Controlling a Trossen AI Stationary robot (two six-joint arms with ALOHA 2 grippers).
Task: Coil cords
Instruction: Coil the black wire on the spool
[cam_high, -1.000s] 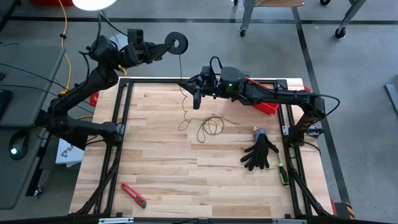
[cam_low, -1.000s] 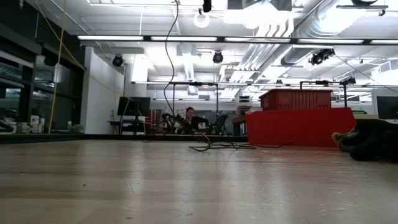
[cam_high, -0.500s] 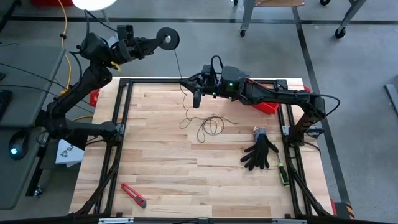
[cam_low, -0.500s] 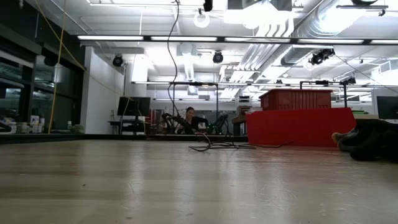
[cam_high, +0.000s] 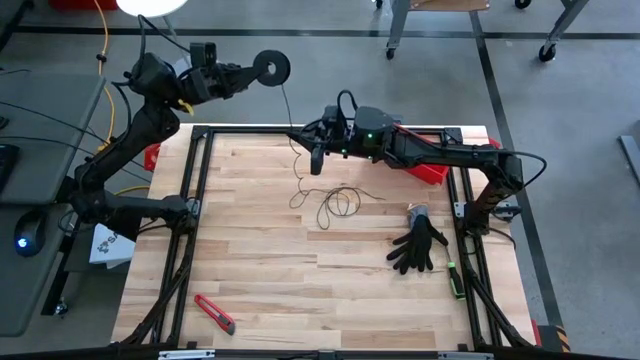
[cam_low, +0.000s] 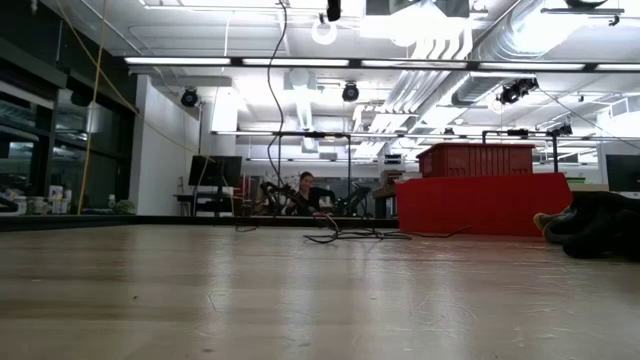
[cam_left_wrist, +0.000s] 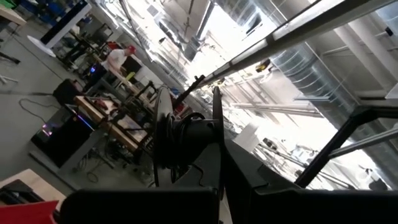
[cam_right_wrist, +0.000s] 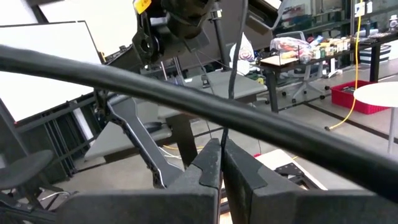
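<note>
My left gripper (cam_high: 258, 68) is clamped on the round black spool (cam_high: 272, 66), which I hold raised beyond the far edge of the wooden table (cam_high: 270, 280), outside its black frame (cam_high: 198, 160). In my left wrist view the spool (cam_left_wrist: 180, 134) sits edge-on between my two dark fingers (cam_left_wrist: 217, 124).

My right gripper (cam_high: 316, 160) hangs over the table just inside that far edge, fingers pressed together on the thin dark cord (cam_high: 290, 110); my right wrist view shows the cord (cam_right_wrist: 231, 62) running up out of the closed fingertips (cam_right_wrist: 211, 163) toward the left arm.

From the spool the cord drops to my right gripper, and below it the slack lies in loose loops (cam_high: 338, 203) on the boards near the table's middle. From table height those loops (cam_low: 345, 236) lie flat, far back.

A black glove (cam_high: 418, 246) rests nearer the table's right side, a red bin (cam_high: 430, 172) sits at its far right corner, and a red box cutter (cam_high: 214, 313) lies near its front left corner.
</note>
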